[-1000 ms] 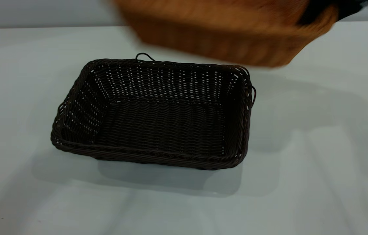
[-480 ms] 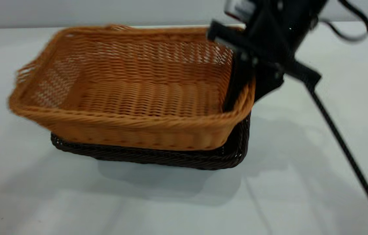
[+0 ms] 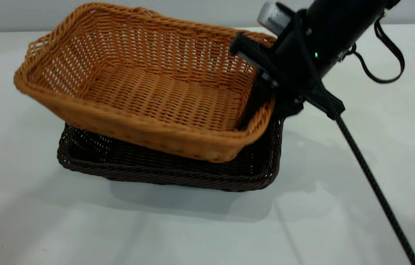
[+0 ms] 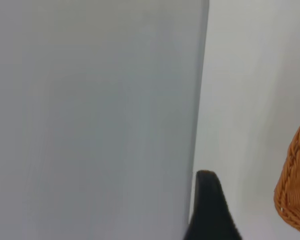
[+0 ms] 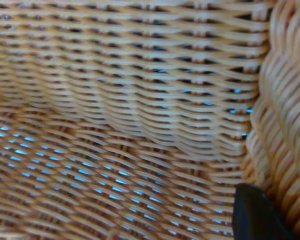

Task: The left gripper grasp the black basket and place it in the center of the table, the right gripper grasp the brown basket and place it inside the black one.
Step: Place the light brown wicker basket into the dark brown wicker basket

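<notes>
The desk [image 3: 358,206] is wide and pale grey-white, and both baskets are on its middle part. The black basket [image 3: 163,169] stands flat on the desk. The brown basket [image 3: 148,92] is above it and tilted: its right end is lowered into the black basket near that basket's right wall, while its left end is raised high over the left rim, so it is only partly inside. The right end effector [image 3: 262,106] comes down from the upper right and is closed on the right short wall of the brown basket, with one finger inside the wall and one outside. A black cable [image 3: 373,184] runs from it down toward the lower right. In the right wrist view the orange weave fills the picture and one dark fingertip [image 5: 257,215] is beside the braided rim. Of the left end effector [image 4: 210,210] only a dark tip shows in the left wrist view, away from the baskets; I cannot tell how far it is open
</notes>
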Controlling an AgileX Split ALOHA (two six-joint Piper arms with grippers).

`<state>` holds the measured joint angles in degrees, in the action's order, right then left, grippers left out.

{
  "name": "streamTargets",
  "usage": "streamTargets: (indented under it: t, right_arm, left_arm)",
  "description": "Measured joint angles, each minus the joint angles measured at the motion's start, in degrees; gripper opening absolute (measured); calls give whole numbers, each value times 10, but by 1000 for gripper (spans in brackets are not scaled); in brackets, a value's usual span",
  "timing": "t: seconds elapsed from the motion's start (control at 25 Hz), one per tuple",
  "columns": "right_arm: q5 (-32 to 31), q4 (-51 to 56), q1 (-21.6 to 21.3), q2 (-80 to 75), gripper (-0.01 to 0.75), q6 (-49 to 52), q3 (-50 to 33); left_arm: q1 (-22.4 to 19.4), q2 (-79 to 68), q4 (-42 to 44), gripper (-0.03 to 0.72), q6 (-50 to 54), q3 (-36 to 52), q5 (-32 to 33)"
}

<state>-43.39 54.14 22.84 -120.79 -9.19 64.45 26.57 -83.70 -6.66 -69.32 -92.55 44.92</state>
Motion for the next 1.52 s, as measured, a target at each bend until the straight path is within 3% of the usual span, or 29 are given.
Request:
streamTargets:
  t: [0.48,0.6,0.76,0.96,1.08,1.2,1.36,1.52]
  right_arm:
    - [31,-40,0,-34,120,-46,6]
    - [33,-73,0,-35,188,-53,21]
    - [26,-128,0,-35,333,-56,54]
    - [-43,-172,0,-35,519,-56,100]
    - [-104,-203,0,-35,576,-57,130]
    - [-148,-240,0,-35,584,-54,163]
    - [-160,-274,0,-35,584,-26,202]
    - [-223,-301,0,-35,584,-4,249]
  left_arm:
    - [0,0,-29,435,1,0,27]
    - [0,0,-29,435,1,0,38]
    - [0,0,-29,435,1,0,43]
    - [0,0,-29,435,2,0,62]
    - [0,6,-29,435,2,0,70]
    - [0,26,-28,435,2,0,73]
    - [0,58,-28,435,19,0,74]
    - [0,97,-29,435,58,0,80]
